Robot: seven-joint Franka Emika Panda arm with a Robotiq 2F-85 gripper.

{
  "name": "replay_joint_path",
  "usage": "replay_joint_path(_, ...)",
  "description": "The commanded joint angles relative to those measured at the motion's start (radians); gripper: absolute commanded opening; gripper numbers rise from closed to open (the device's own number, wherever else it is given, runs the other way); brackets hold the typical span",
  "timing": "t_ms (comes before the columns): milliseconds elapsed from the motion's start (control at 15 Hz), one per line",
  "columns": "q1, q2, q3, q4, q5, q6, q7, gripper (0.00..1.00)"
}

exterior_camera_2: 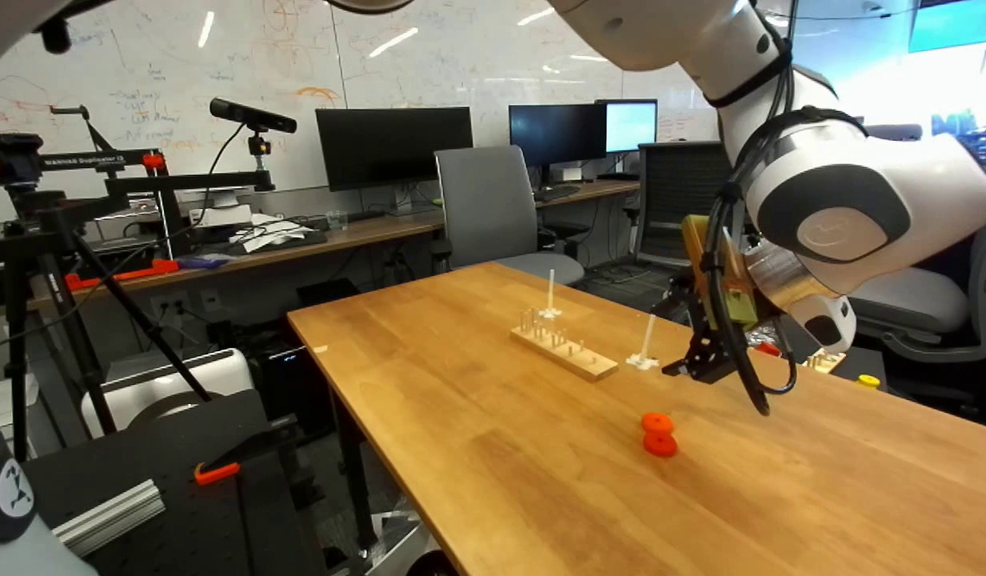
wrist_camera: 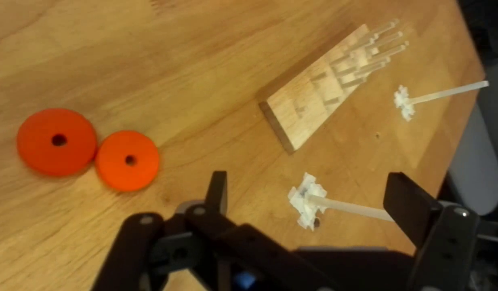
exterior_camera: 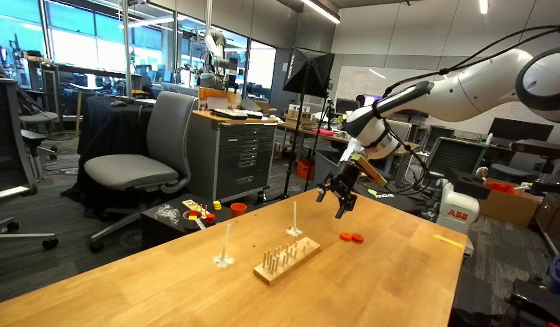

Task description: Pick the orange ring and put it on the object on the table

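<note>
The small orange ring lies flat on the table with a hole in its middle. It shows in both exterior views. The darker red piece lies beside it, seemingly touching, and looks larger in the wrist view. The pale wooden board with thin upright pegs lies on the table; both exterior views show it. My gripper is open and empty above the table, apart from ring and board. In the wrist view the ring lies left of the open fingers.
Two thin upright rods on whitish feet stand near the board; the nearer rod appears between my fingers, its tip hidden behind the right finger, and the farther rod stands near the table edge. A dark box with cups stands beside the table.
</note>
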Motion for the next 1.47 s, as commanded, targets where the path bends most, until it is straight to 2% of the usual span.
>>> replay_joint_path(0,-0.065,-0.104,0.029,-0.138,0.146,-0.026,-0.103,1.00)
replay_joint_path(67,-0.006,-0.119,-0.046,-0.135,0.043,-0.069,-0.074,1.00)
replay_joint_path(133,0.021,-0.121,-0.086,-0.138,-0.007,-0.054,-0.061,1.00)
replay_joint_path(333,0.069,-0.127,-0.137,-0.151,-0.127,-0.031,-0.019,1.00)
replay_joint_path(400,0.089,-0.132,-0.146,-0.160,-0.168,-0.024,-0.008,1.00)
replay_joint_path(467,0.036,-0.079,-0.110,-0.100,-0.114,-0.046,-0.036,1.00)
replay_joint_path(800,0.075,-0.086,-0.126,-0.110,-0.159,-0.036,-0.015,1.00)
replay_joint_path(933,0.131,-0.115,-0.174,-0.155,-0.275,0.039,-0.030,1.00)
replay_joint_path(1400,0.198,-0.194,-0.252,-0.266,-0.595,0.162,-0.015,1.00)
